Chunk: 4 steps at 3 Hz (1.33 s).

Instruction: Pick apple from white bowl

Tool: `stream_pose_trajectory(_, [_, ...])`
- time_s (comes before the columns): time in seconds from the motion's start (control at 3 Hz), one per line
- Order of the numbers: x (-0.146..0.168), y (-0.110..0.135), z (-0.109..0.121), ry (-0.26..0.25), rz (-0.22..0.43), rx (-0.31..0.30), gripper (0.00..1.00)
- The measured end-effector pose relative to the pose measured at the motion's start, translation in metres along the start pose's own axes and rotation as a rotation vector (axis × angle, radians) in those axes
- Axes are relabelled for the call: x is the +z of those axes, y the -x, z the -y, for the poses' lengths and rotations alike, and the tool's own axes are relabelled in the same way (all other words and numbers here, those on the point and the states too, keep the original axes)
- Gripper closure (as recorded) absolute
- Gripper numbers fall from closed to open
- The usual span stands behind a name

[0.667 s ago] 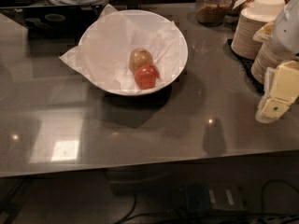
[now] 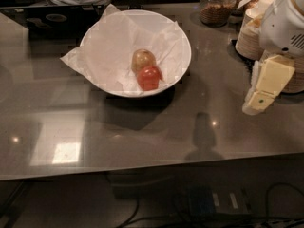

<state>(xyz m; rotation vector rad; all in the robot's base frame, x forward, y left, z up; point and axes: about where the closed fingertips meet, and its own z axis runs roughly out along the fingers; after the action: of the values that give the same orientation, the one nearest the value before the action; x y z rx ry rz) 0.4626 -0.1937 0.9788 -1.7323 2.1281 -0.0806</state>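
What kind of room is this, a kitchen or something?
Likely an office kitchenette or snack counter: the glossy grey counter holds a glass jar, stacks of paper bowls and a white bowl of apples. The end effector hangs at right, beside the stacks.

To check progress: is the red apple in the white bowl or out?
In: the apple sits inside the white bowl, below its rim; the gripper hangs far right, apart.
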Motion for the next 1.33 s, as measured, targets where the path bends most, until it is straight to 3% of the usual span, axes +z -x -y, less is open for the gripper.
stream_pose_trajectory(0.33, [0.012,0.037,0.024,-0.019,0.099,-0.068,0.00])
stream_pose_trajectory(0.67, [0.031,0.067,0.047,0.006,0.176,-0.100,0.00])
stream_pose_trajectory(1.33, [0.033,0.070,0.050,-0.006,0.201,-0.089,0.00])
